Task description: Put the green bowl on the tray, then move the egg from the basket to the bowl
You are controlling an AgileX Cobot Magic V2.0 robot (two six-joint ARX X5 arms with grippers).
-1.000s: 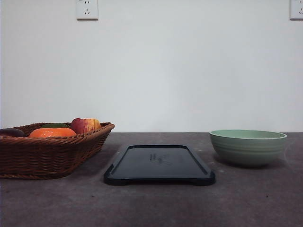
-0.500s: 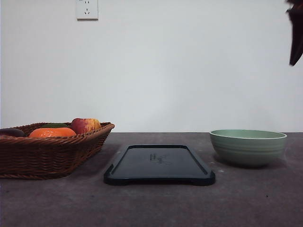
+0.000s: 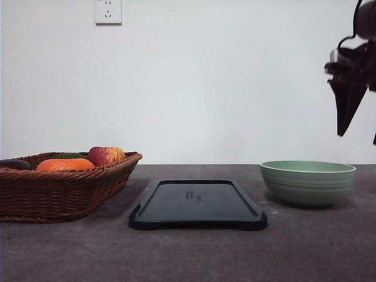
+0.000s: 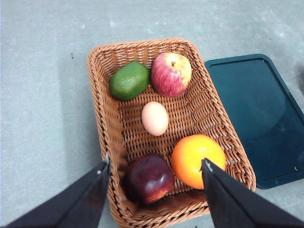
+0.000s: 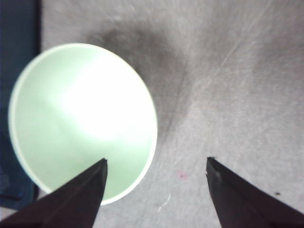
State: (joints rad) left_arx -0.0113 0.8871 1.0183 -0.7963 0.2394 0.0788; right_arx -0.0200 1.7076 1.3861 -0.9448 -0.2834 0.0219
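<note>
The green bowl (image 3: 308,182) (image 5: 83,121) stands empty on the table, right of the dark tray (image 3: 198,203) (image 4: 259,116), which is bare. At the left, the wicker basket (image 3: 59,188) (image 4: 102,109) holds the egg (image 4: 155,118) in its middle, among fruit. My left gripper (image 4: 155,164) hangs open high over the basket's near end. Up over the bowl's right side, my right gripper (image 3: 359,126) (image 5: 156,161) is open, with one finger over the bowl's rim and the other over bare table.
Around the egg in the basket lie a lime (image 4: 129,80), a red-yellow apple (image 4: 171,74) (image 3: 106,155), an orange (image 4: 198,154) (image 3: 64,165) and a dark red fruit (image 4: 148,177). A wall with a socket (image 3: 108,11) stands behind the grey table (image 3: 188,258).
The right arm has come down into the front view from the top right corner and now hangs lower above the bowl. Basket, tray and bowl have not moved.
</note>
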